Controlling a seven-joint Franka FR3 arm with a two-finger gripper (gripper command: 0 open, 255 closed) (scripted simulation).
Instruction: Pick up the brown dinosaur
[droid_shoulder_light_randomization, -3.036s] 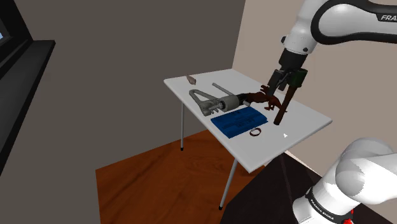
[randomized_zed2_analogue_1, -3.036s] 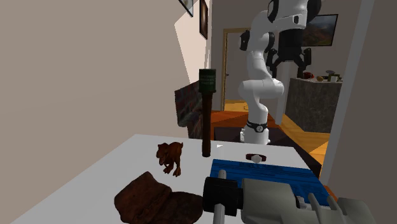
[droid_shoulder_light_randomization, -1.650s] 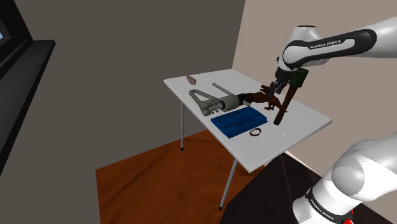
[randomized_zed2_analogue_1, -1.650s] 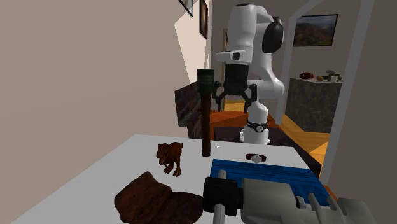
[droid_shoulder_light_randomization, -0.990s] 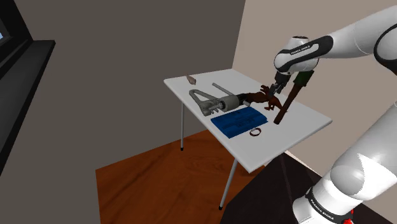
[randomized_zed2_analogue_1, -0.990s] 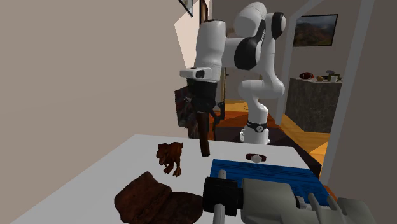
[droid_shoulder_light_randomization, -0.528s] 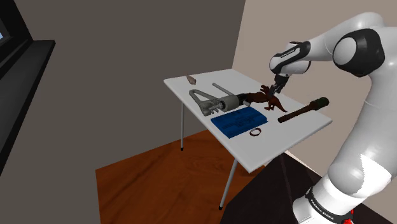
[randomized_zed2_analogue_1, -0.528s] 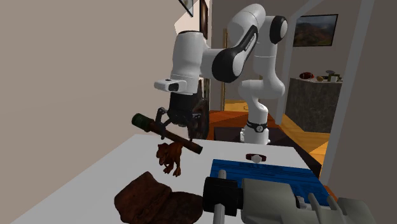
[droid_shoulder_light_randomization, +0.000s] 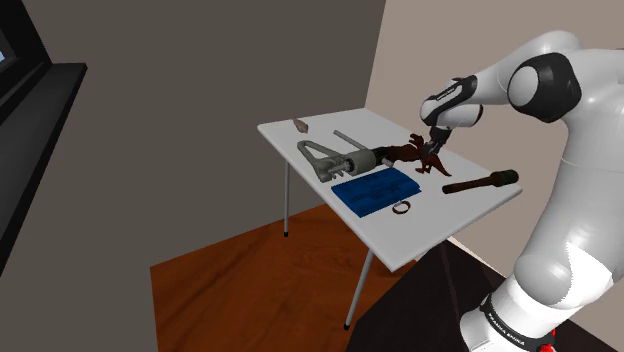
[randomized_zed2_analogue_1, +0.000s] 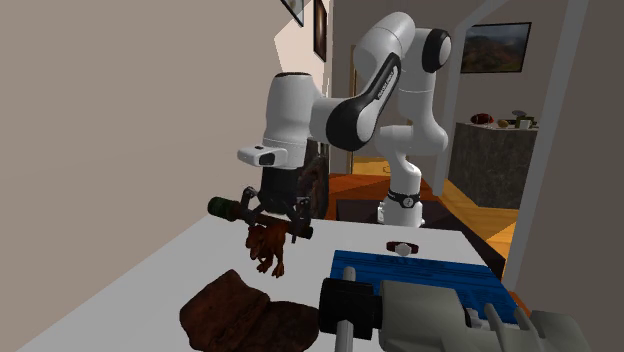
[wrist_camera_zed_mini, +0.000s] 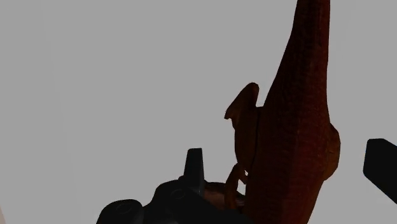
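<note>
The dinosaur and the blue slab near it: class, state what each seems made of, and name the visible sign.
Dinosaur: reddish-brown, matte, finely pebbled skin; perhaps rubber or plastic, the look leaves it open. Blue slab: matte blue with dark parallel lines like planks; possibly painted wood, not certain.

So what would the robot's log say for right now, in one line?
phase: pre-grasp | gripper: open, over brown dinosaur | held: nothing | dark stick: lying flat on table

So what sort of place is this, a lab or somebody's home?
Most likely a room in a house: there is a framed landscape picture on the wall, a wooden floor, and a counter with small items on top.
</note>
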